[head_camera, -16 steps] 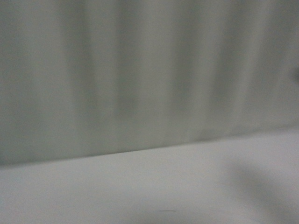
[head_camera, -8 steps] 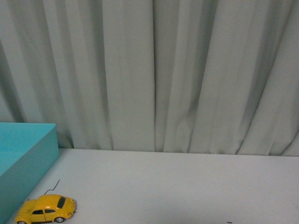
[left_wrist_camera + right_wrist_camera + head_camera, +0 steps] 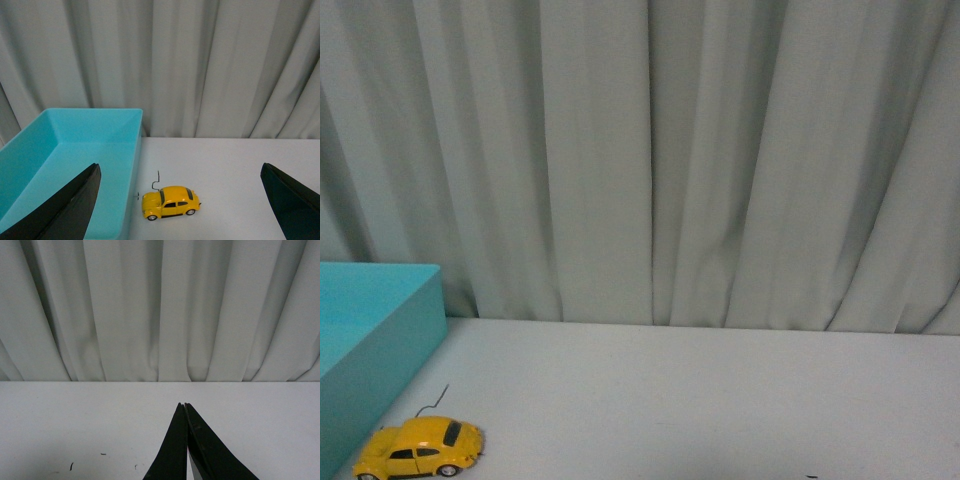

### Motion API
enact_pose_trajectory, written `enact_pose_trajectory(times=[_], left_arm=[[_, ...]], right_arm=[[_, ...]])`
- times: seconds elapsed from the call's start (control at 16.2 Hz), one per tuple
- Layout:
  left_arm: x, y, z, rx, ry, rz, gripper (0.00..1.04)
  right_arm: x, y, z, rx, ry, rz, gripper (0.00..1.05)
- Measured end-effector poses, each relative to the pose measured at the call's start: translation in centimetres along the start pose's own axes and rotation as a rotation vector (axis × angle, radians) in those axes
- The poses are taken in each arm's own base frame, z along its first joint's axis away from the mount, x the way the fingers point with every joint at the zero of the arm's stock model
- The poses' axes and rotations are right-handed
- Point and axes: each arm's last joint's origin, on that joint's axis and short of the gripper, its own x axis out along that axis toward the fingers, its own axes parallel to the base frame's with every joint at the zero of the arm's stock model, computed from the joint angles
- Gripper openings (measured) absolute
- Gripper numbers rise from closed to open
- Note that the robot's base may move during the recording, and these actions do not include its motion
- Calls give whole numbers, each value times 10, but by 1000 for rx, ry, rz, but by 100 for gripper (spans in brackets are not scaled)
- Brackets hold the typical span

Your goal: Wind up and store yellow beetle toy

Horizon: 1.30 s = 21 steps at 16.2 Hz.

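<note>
A: Beetle (image 3: 420, 447), where does it sit?
B: On the white counter (image 3: 720, 400), upright on its wheels, just beside the teal box (image 3: 380, 330) and outside it. A thin wire sticks up at its box-side end.
A: Left pincer (image 3: 180, 166)?
B: Spread wide, gripping nothing, not touching the beetle or the box.
A: Right pincer (image 3: 184, 405)?
B: Tips pressed together, nothing between them, over bare counter, facing the grey curtain (image 3: 650, 160).

A pale grey pleated curtain (image 3: 650, 160) hangs behind a white table (image 3: 720, 400). An open turquoise bin (image 3: 75, 150) stands on the table, partly behind one of the left fingers (image 3: 70, 210) and well apart from the other. Small dark specks (image 3: 102, 454) mark the tabletop near the right fingers (image 3: 175, 450).
</note>
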Motion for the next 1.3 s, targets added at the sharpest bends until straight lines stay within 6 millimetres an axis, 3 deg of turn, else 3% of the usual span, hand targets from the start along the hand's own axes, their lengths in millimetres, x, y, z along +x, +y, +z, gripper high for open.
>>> enact_pose_trajectory(times=[0.56, 0.68, 0.99, 1.05, 1.3], left_arm=[[0, 0, 0, 0, 0, 0, 98], [0, 0, 0, 0, 0, 1, 98], [0, 0, 0, 0, 0, 0, 98], [0, 0, 0, 0, 0, 0, 98], [0, 0, 0, 0, 0, 0, 98]], right_arm=[[-12, 0, 1, 0, -13, -1, 2], [-22, 0, -3, 0, 7, -1, 2], [-23, 0, -2, 0, -8, -2, 2], [-23, 0, -2, 0, -8, -2, 7], [-23, 0, -2, 0, -8, -2, 55]])
